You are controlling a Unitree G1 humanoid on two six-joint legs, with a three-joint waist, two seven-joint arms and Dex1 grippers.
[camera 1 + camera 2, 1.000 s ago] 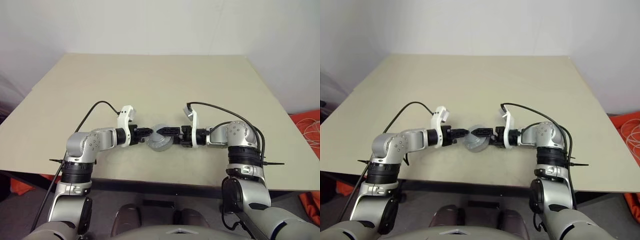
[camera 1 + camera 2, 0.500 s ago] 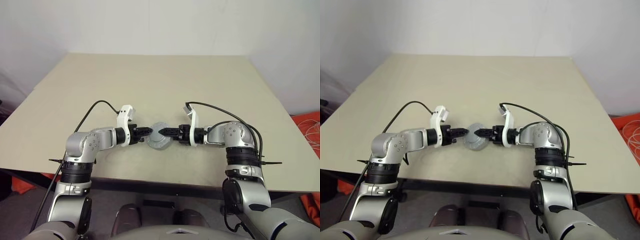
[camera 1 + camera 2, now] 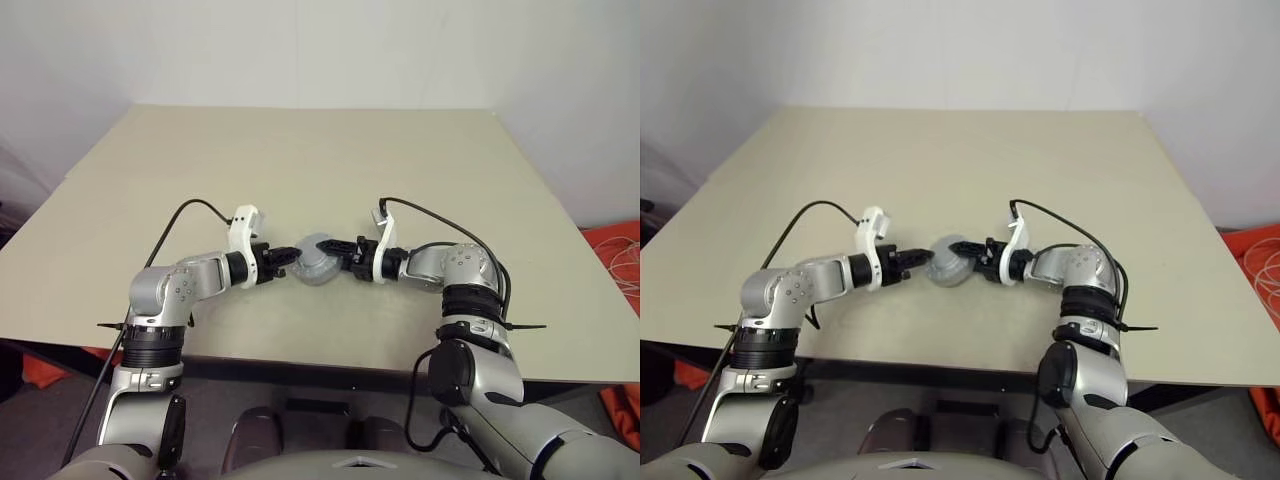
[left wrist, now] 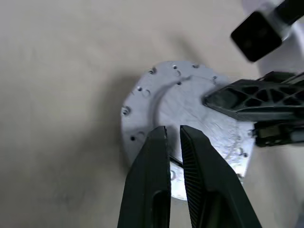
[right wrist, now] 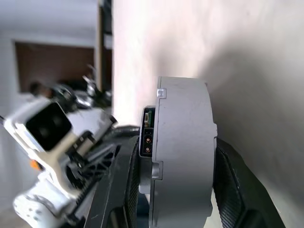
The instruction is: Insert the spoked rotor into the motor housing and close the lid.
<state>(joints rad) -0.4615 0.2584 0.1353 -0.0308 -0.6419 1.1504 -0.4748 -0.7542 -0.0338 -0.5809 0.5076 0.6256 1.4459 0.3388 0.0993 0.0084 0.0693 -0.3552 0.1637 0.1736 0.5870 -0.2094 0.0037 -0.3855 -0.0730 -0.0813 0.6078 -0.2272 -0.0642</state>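
Left eye view takes in a broad beige bench with both arms meeting near its front middle, where the round silver-grey motor housing sits between them. The right end effector has its two black fingers clamped on the housing's flat faces, gripping it edge-on as the right wrist view shows. The left end effector has its fingers pressed together with nothing between them, tips against the housing's drilled face in the left wrist view.
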